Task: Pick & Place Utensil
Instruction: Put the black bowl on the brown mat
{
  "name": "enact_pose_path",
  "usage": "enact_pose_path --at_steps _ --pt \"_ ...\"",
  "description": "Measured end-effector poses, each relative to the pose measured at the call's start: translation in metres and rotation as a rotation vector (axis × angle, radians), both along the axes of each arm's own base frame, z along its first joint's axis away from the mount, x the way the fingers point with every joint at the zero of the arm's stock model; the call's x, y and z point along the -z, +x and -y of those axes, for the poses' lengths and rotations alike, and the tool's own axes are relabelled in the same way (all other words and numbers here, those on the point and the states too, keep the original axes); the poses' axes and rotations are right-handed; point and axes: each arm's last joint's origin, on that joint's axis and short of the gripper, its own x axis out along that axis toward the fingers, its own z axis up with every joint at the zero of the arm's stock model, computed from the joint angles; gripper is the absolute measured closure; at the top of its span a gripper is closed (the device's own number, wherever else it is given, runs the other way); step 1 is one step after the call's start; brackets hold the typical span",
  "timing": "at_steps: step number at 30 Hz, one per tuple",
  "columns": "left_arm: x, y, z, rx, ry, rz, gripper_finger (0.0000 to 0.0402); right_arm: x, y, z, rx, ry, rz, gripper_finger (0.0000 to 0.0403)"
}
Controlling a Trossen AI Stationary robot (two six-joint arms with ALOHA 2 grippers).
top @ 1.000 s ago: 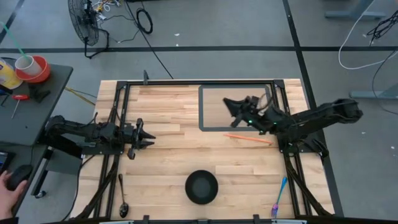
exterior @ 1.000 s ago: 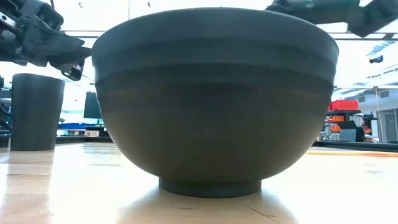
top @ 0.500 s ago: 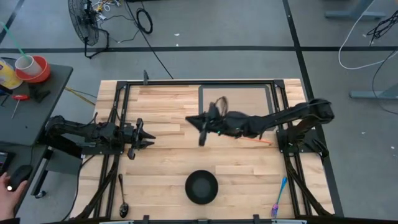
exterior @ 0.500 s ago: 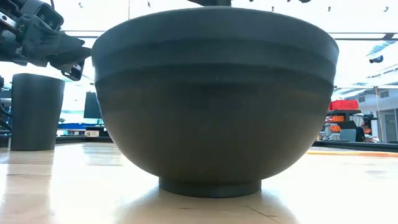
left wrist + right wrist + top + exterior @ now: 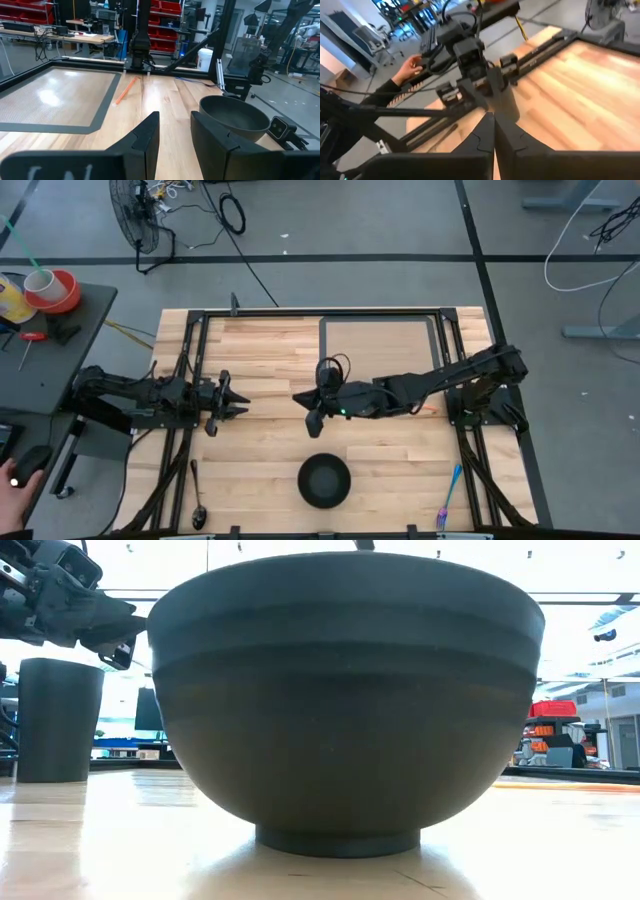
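Note:
A thin orange utensil (image 5: 125, 91) lies flat on the wood beside the dark-framed mat (image 5: 378, 350); in the high view my right arm covers most of it. A black bowl (image 5: 324, 481) stands on its foot near the table's near edge. A black spoon (image 5: 198, 495) lies at the near left and a blue and purple fork (image 5: 450, 495) at the near right. My right gripper (image 5: 308, 418) is shut on nothing and hangs in the air over the table's middle, just beyond the bowl. My left gripper (image 5: 238, 402) waits open at the left side.
A dark cup (image 5: 60, 720) stands on the table's left part, below my left gripper (image 5: 118, 640). A person's hand (image 5: 410, 67) shows beyond the table's left side. Bare wood lies between the two grippers and around the bowl (image 5: 235, 117).
My right arm has swung from above the mat toward the table's left and near side, stretching out until its gripper hangs over the table's middle beyond the bowl. The left arm, the bowl and the utensils have kept still.

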Motion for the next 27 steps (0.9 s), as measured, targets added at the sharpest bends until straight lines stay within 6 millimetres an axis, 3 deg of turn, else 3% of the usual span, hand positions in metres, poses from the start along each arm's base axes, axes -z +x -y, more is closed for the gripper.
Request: enact_pose_path --at_steps 5,13,17,21,27 --pt "0.000 0.000 0.000 0.000 0.000 0.000 0.0287 0.002 -0.005 -0.017 -0.006 0.066 -0.011 0.0400" --pt "0.000 0.000 0.000 0.000 0.000 -0.001 0.0287 0.035 -0.003 -0.044 -0.080 0.095 -0.166 0.0401" --pt "0.000 0.000 0.000 0.000 0.000 0.000 0.0287 0.053 0.000 -0.045 -0.146 0.000 -0.283 0.0393" --pt "0.000 0.000 0.000 -0.001 0.000 0.000 0.0287 0.061 0.009 -0.038 -0.192 -0.150 -0.293 0.0380" --pt "0.000 0.000 0.000 -0.002 0.000 -0.001 0.0287 0.073 0.014 -0.027 -0.166 -0.147 -0.356 0.0368"
